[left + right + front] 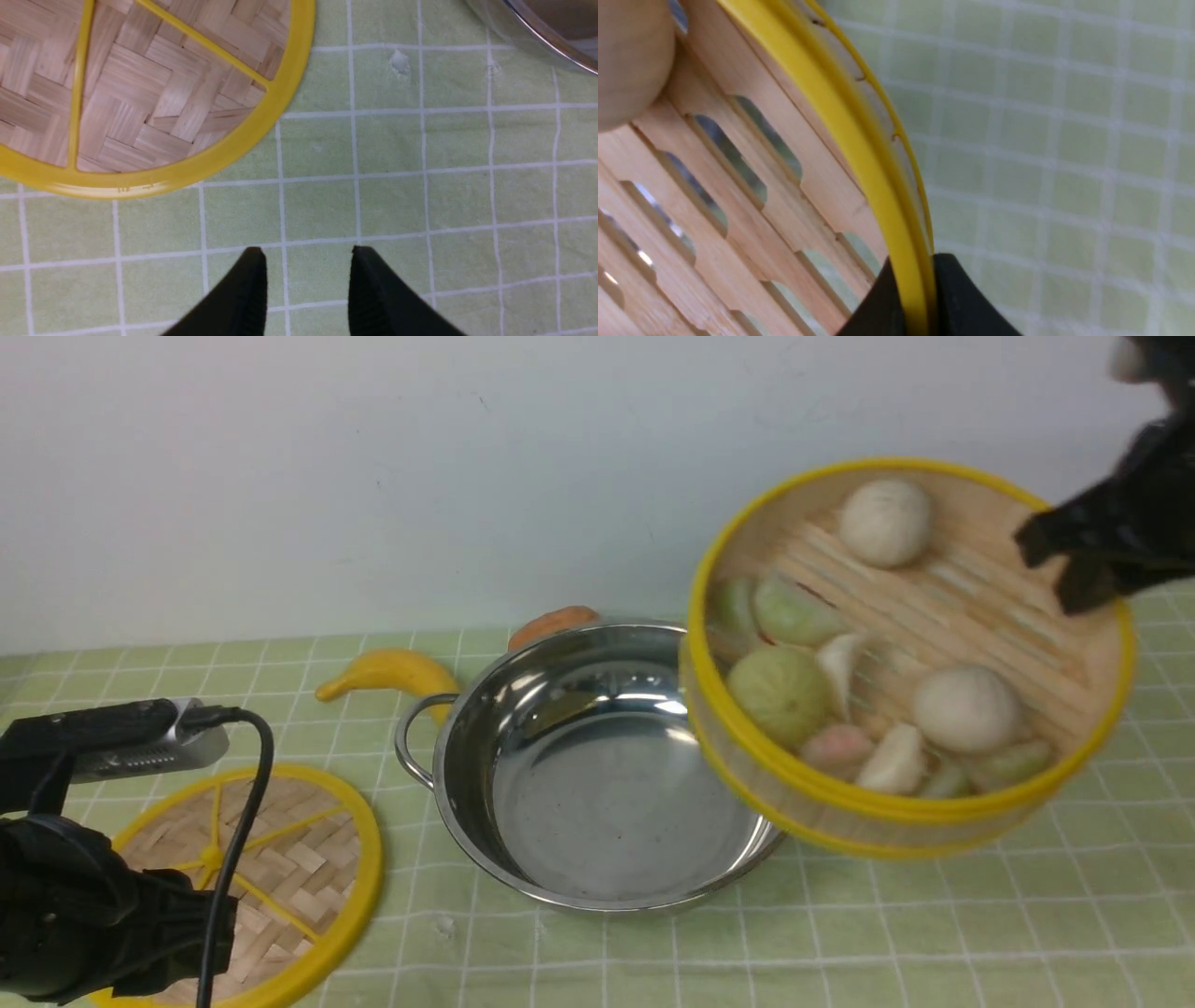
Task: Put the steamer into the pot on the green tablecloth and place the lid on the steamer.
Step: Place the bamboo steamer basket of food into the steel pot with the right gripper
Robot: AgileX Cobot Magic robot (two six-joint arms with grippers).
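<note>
My right gripper (1074, 569) is shut on the far right rim of the steamer (943, 607), a bamboo basket with yellow bands and toy buns inside. The steamer hangs tilted in the air, its left part over the right edge of the shiny pot (597, 775) on the green tablecloth (934, 924). In the right wrist view the jaws (915, 280) pinch the yellow rim (859, 154). The lid (280, 859), a flat woven disc with yellow spokes, lies left of the pot. My left gripper (308, 266) is open above the cloth beside the lid (140, 93).
A yellow banana (387, 674) and an orange item (553, 623) lie behind the pot near the white wall. The pot's rim shows at a corner of the left wrist view (551, 32). My left arm (84, 915) covers part of the lid.
</note>
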